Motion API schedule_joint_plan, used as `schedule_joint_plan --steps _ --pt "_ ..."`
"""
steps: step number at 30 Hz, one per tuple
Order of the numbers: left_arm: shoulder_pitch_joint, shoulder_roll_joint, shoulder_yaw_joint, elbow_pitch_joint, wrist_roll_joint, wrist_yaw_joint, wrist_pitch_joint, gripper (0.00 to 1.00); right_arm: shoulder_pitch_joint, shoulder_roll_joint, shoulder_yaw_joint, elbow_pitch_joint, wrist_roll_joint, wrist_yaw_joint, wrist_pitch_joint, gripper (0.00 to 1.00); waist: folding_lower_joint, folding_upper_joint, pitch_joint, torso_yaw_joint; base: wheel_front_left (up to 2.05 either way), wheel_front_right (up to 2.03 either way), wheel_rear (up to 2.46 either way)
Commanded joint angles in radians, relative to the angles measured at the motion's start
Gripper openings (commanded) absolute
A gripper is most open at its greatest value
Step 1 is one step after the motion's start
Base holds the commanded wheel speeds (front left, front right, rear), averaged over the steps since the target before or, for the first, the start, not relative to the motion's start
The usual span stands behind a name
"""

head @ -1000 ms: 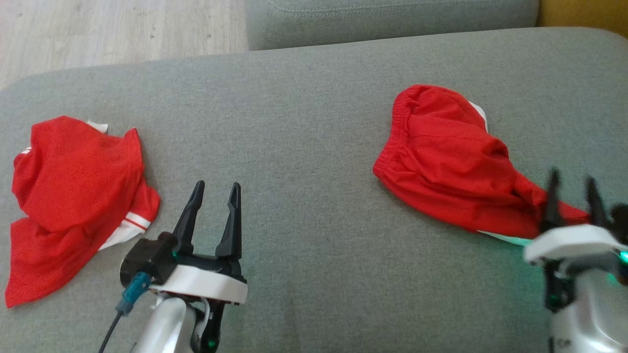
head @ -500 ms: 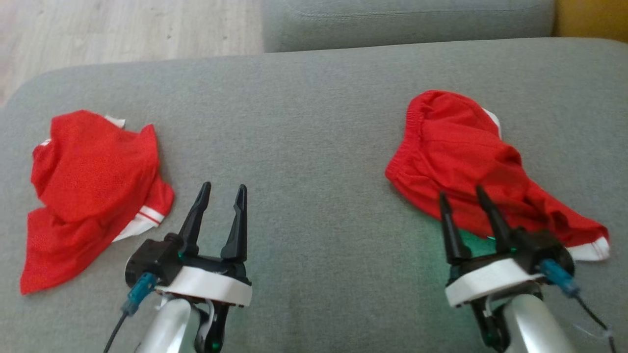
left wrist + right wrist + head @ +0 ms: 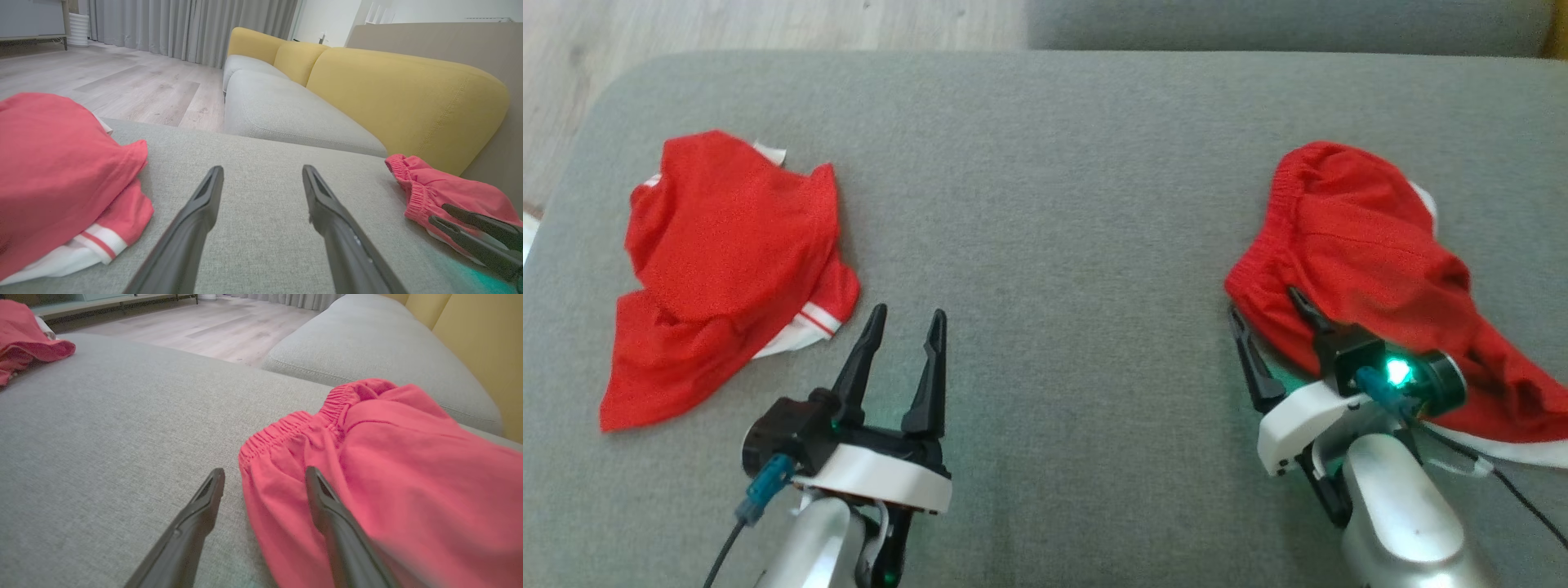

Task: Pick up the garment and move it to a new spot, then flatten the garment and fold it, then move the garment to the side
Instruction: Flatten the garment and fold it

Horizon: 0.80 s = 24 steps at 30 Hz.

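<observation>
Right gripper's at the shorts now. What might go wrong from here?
1. The open right gripper straddles the edge of the shorts by the waistband, one finger over cloth, one over bare cushion: closing may pinch only one layer, which could slip.
2. The shorts lie crumpled, their white hem close to the right arm's cable: lifting could snag there.

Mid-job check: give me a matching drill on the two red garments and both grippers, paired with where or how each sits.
1. crumpled red garment with white striped trim
2. red shorts with elastic waistband
3. left gripper
4. right gripper

A. open above bare grey cushion
B. lying at the robot's right
C. open, one finger over red fabric
D. lying at the robot's left

Pairs: 1-D, 2-B, 3-A, 4-C
</observation>
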Motion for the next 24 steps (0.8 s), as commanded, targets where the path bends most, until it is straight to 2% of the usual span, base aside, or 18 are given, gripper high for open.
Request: schedule_joint_plan --steps 1,4,5,6,12,16,24 --pt "-0.045 0.003 0.021 -0.029 -0.009 0.002 -0.008 1.00 -0.051 -0.003 0.003 0.010 -0.024 -0.001 -0.002 1.00 0.0000 0.0000 0.017 0.017 0.00 0.00 0.00" --pt "-0.050 0.002 0.017 -0.029 -0.011 0.002 -0.008 1.00 -0.081 -0.003 -0.014 0.063 -0.029 -0.001 -0.008 1.00 0.0000 0.0000 0.025 0.025 0.00 0.00 0.00" --pt "-0.051 0.002 0.017 -0.029 -0.011 0.002 -0.008 1.00 -0.090 -0.003 -0.015 0.079 -0.023 -0.001 -0.011 0.33 0.0000 0.0000 0.027 0.027 0.00 0.00 0.00" --pt "-0.053 0.002 0.017 -0.028 -0.011 0.002 -0.008 1.00 -0.100 -0.003 -0.014 0.092 -0.016 -0.001 -0.017 0.00 0.0000 0.0000 0.028 0.028 0.00 0.00 0.00" --pt "-0.052 0.001 0.021 -0.023 -0.009 0.002 -0.008 1.00 -0.130 -0.003 0.047 0.130 0.071 -0.001 -0.043 0.00 0.0000 0.0000 0.023 0.020 0.00 0.00 0.00" --pt "-0.047 0.002 0.025 -0.016 -0.007 0.002 -0.008 1.00 -0.129 -0.003 0.180 0.091 0.222 -0.001 -0.056 0.00 0.0000 0.0000 0.004 0.004 0.00 0.00 0.00" --pt "-0.027 0.005 0.032 -0.010 -0.008 0.002 -0.008 1.00 -0.095 -0.003 0.453 -0.082 0.471 -0.001 -0.059 0.00 0.0000 0.0000 -0.042 -0.022 0.00 0.00 0.00"
